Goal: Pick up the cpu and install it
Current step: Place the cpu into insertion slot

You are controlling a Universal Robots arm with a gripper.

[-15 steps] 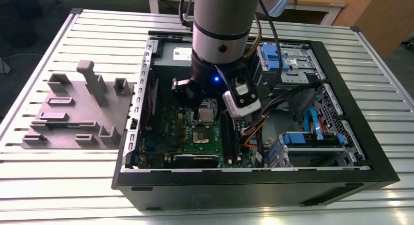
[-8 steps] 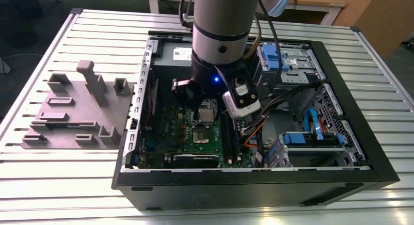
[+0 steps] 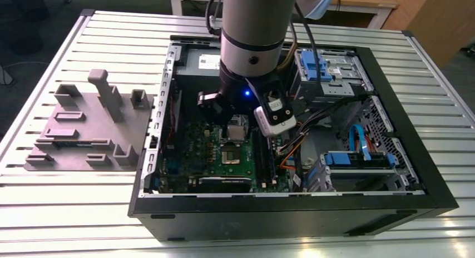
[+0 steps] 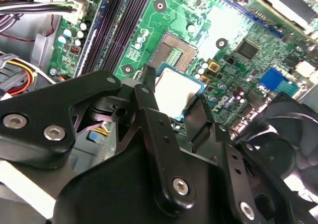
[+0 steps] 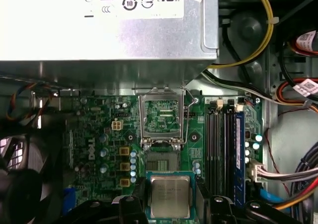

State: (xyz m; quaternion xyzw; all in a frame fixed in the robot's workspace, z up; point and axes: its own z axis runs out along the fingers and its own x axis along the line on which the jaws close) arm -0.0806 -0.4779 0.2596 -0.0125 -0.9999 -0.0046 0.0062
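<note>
Tool (image 4: 175,97) is seen clamped on opposite edges of the cpu (image 5: 170,196), held flat above the motherboard (image 5: 99,134) just beside the bare socket (image 5: 161,160), whose frame (image 5: 143,119) is hinged open, presumably for seating.

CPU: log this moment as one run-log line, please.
gripper: shut on cpu | cpu: held over motherboard, next to open socket, not seated | socket frame: raised
</note>
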